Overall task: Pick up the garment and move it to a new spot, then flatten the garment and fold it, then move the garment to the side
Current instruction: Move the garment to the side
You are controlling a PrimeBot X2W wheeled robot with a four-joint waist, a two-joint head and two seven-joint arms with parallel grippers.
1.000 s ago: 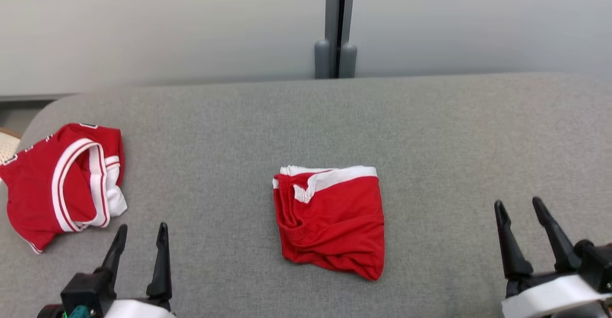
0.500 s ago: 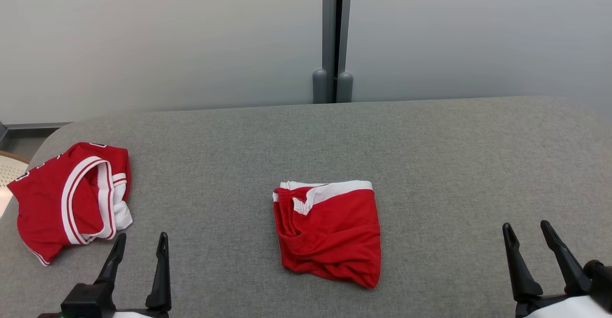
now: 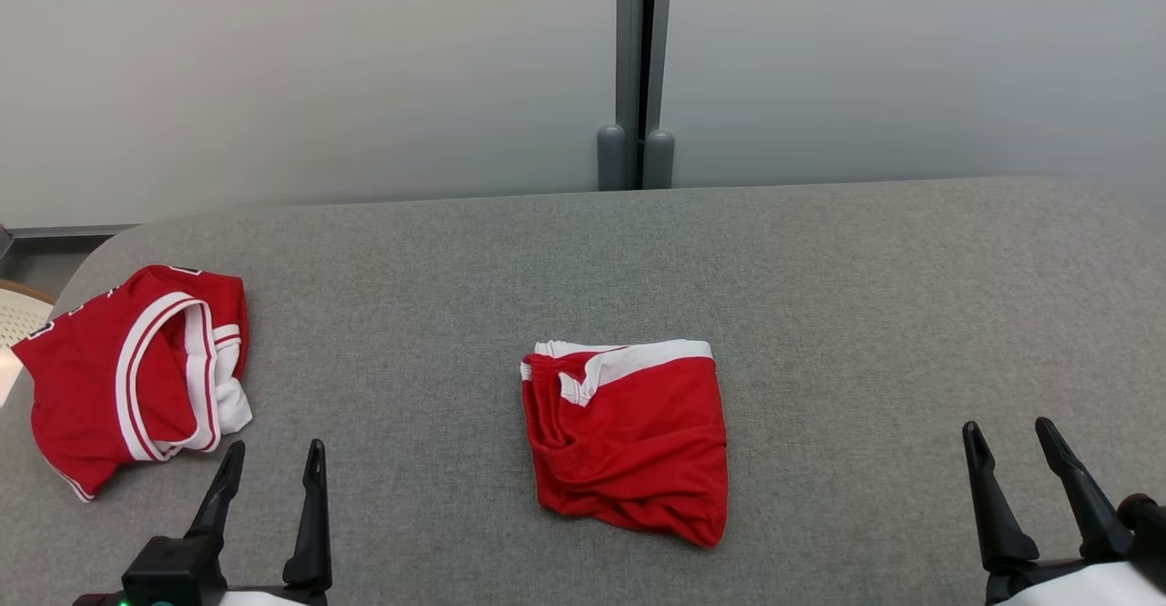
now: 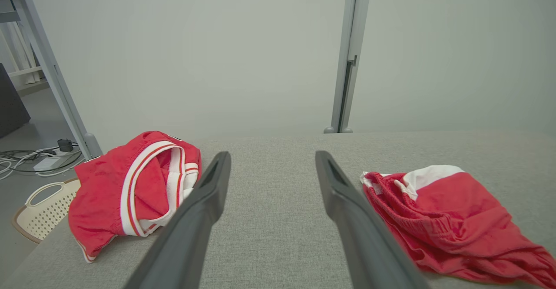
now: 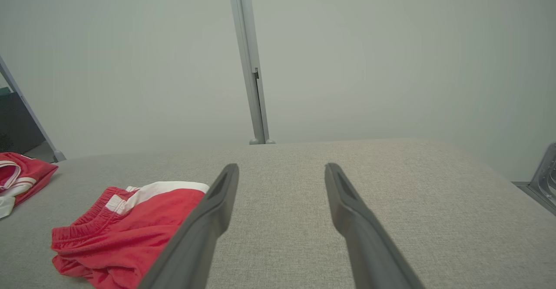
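A folded red garment [image 3: 629, 446] with a white band lies flat in the middle of the grey padded table [image 3: 820, 296]; it also appears in the left wrist view [image 4: 451, 219] and the right wrist view [image 5: 130, 224]. My left gripper [image 3: 275, 446] hovers open near the front edge, left of the garment, with nothing between its fingers [image 4: 273, 154]. My right gripper [image 3: 1007, 426] is open and empty at the front right, well apart from the garment [image 5: 281, 166].
A second red garment with white trim [image 3: 91, 387] lies bunched at the table's left end [image 4: 113, 193]. A cream basket [image 4: 39, 210] stands on the floor beyond that end. A pale wall with a grey post [image 3: 638, 59] runs behind the table.
The whole head picture has shifted down a little, so the camera has moved. The right gripper sits slightly nearer the front edge. Both garments lie as before.
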